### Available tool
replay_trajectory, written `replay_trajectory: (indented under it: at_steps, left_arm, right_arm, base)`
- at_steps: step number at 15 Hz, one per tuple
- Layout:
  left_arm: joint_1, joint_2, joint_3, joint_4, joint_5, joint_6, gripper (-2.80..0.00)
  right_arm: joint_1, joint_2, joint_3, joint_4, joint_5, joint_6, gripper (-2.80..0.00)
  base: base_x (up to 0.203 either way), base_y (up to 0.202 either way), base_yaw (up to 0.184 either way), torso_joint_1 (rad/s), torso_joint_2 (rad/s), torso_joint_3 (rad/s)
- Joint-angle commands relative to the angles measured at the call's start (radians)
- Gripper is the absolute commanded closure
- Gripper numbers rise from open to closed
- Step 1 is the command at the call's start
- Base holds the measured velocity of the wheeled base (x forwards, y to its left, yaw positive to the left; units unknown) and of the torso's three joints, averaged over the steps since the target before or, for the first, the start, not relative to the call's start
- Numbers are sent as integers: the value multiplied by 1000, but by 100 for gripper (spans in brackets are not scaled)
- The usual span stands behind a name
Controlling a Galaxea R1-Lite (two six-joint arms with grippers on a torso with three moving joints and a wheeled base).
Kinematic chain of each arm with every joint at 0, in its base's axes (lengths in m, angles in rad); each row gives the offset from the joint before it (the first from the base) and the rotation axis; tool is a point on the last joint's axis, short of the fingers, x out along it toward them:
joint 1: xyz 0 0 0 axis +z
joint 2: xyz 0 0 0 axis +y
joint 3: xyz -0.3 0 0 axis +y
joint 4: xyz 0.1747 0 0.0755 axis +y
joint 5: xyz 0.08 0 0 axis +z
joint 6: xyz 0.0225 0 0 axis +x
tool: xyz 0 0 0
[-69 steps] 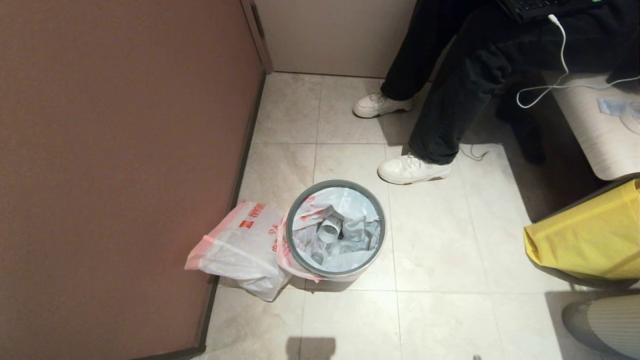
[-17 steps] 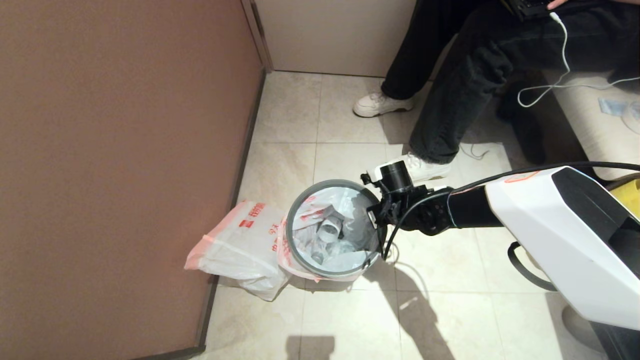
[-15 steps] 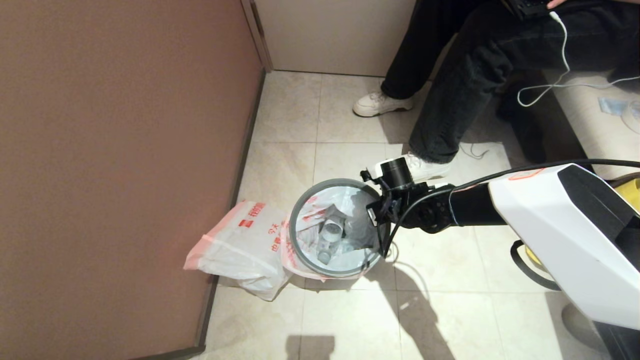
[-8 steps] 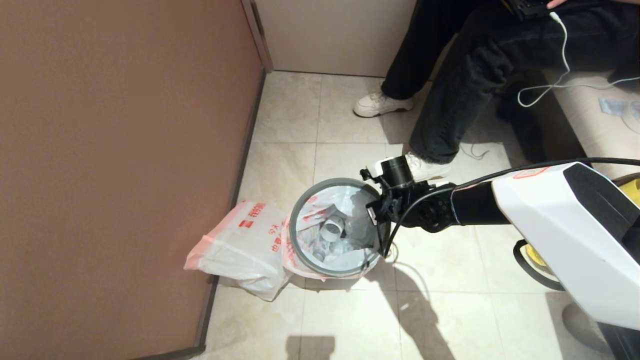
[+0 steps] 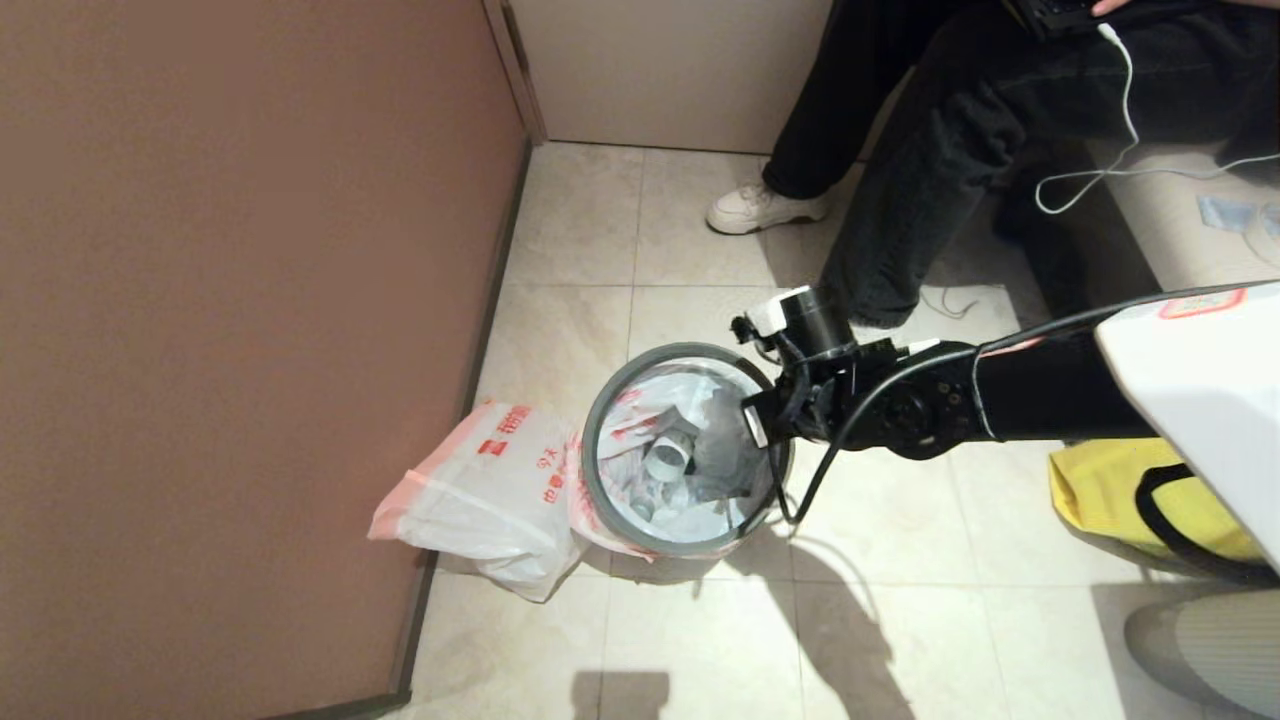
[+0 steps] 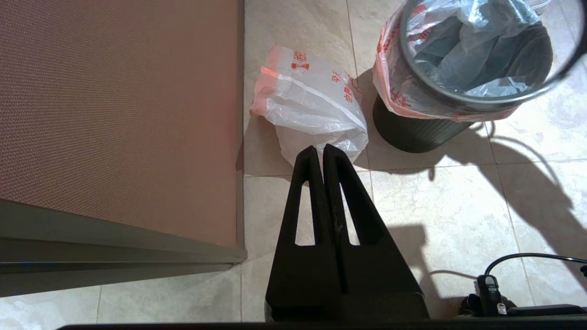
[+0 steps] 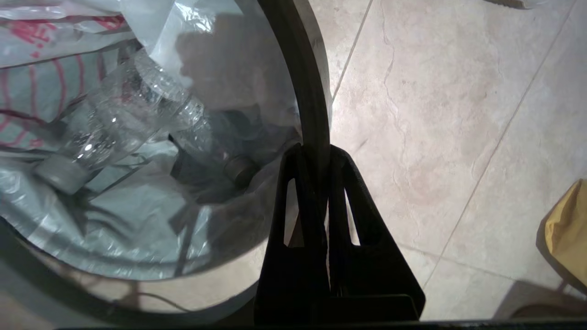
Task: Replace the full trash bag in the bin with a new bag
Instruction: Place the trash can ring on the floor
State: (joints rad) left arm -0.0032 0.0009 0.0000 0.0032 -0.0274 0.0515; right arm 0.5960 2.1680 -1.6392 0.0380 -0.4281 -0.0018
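Bin [image 5: 650, 565] holds full trash bag [image 5: 690, 470]; clear bottles [image 7: 114, 133] inside.

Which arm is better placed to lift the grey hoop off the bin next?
Right. The right gripper is shut on the grey hoop at the bin's edge; the left gripper hangs shut, away from it.

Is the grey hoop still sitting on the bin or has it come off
Still partly on. The grey hoop is tilted up on the bin with the full trash bag rim still draped through it, pinched by the right claw.
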Motion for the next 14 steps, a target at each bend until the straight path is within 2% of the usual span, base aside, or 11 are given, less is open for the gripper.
replay_trajectory:
  at_steps: [1, 4, 8, 10, 12, 14]
  left_arm:
    - [0, 1, 0, 0, 0, 1, 0]
    - [0, 1, 0, 0, 0, 1, 0]
    - [0, 1, 0, 1, 0, 1, 0]
    - [0, 1, 0, 1, 0, 1, 0]
    - [0, 1, 0, 0, 0, 1, 0]
    - [0, 1, 0, 0, 0, 1, 0]
  right_arm:
    - [12, -119, 42, 36, -2, 30, 0]
    - [20, -289, 120, 149, -2, 111, 0]
    - [-19, -540, 309, 211, -4, 154, 0]
    - [-117, -630, 416, 217, -4, 160, 0]
    - [-250, -668, 513, 213, 5, 162, 0]
    - [-372, -680, 604, 189, 47, 165, 0]
  base:
    - [0, 0, 0, 0, 0, 0]
    - [0, 0, 0, 0, 0, 0]
    - [0, 0, 0, 0, 0, 0]
    - [0, 0, 0, 0, 0, 0]
    - [0, 0, 0, 0, 0, 0]
    - [0, 0, 0, 0, 0, 0]
